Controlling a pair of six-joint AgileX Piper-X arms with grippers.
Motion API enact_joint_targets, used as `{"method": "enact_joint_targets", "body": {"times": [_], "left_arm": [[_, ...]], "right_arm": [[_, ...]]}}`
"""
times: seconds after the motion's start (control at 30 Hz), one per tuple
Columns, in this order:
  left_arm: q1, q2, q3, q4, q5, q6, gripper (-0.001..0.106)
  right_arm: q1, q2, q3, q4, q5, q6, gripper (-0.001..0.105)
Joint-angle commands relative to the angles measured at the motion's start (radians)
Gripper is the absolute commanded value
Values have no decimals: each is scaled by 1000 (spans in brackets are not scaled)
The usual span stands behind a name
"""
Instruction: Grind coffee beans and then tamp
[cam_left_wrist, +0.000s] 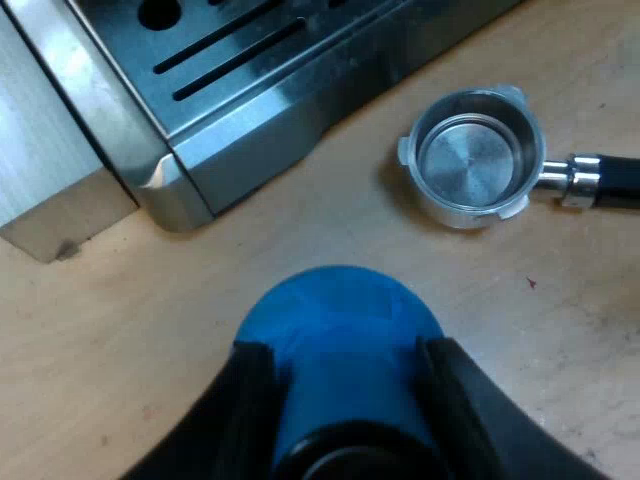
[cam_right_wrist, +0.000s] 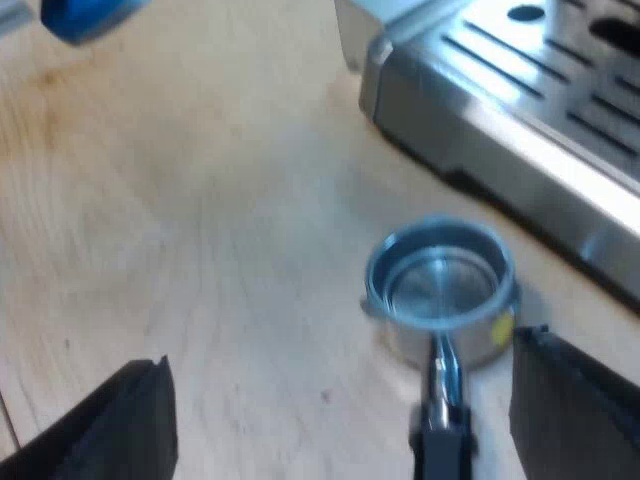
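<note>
Pale wooden bench carries the whole scene. Nearest the left arm's camera, the left end effector pinches a rounded blue tamper, one black finger pressed to each flank. Whether the tamper rests on the wood or hangs above it is hard to tell. Beyond, at about one o'clock, a shiny metal holder lies loose on the bench, its dark handle pointing to three o'clock and its basket bright and bare of grounds. Farther off, at eleven o'clock, stands the brushed-steel espresso machine, slotted drip tray showing.

On the other arm, the right end effector hangs empty with its fingers spread wide. The holder's handle runs back toward six o'clock into the gap between them, apparently touching neither. The machine sits at two o'clock, the tamper far off at eleven.

With the basket empty, grinding looks yet to come, and the step in hand appears to be picking up the holder. That calls for the right fingers to close squarely on the handle. The handle's end is cut off, as is the machine's upper part, and the tamper's base is hidden.
</note>
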Motion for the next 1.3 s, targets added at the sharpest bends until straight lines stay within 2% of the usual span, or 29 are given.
{"method": "enact_joint_targets", "body": {"times": [0.03, 0.23, 0.37, 0.43, 0.53, 0.67, 0.73, 0.87, 0.93, 1.07, 1.13, 1.3], "left_arm": [[1, -4, -7, -2, 12, -1, 1], [-86, 1, -7, -36, 12, -1, 1], [-103, 15, -7, -48, 12, -1, 1], [-122, 96, -7, -95, 55, -1, 1], [-122, 160, -15, -118, 74, -1, 1], [-122, 228, -46, -146, 96, -1, 1], [-122, 280, -81, -166, 120, -1, 1], [-122, 318, -109, -166, 120, -1, 1], [-124, 386, -142, -175, 125, -1, 1], [-124, 425, -145, -196, 130, -1, 1], [-124, 438, -145, -201, 154, -1, 1], [-174, 495, -145, -239, 168, -1, 1]], "right_arm": [[3, -32, -7, 66, 36, -1, 70], [3, -51, 21, 76, 95, -3, 70], [3, -50, 48, 54, 100, -5, 70], [3, -45, 113, -71, 100, -38, 70], [3, -29, 128, -113, 100, -50, 70], [3, 3, 128, -151, 89, -58, 70], [3, 42, 128, -205, 54, -83, 70], [3, 89, 128, -263, 51, -83, 70], [3, 116, 128, -283, 51, -83, 70], [3, 132, 128, -303, 51, -79, 70], [3, 133, 128, -309, 51, -79, 70], [3, 133, 128, -309, 51, -79, 70]]}}
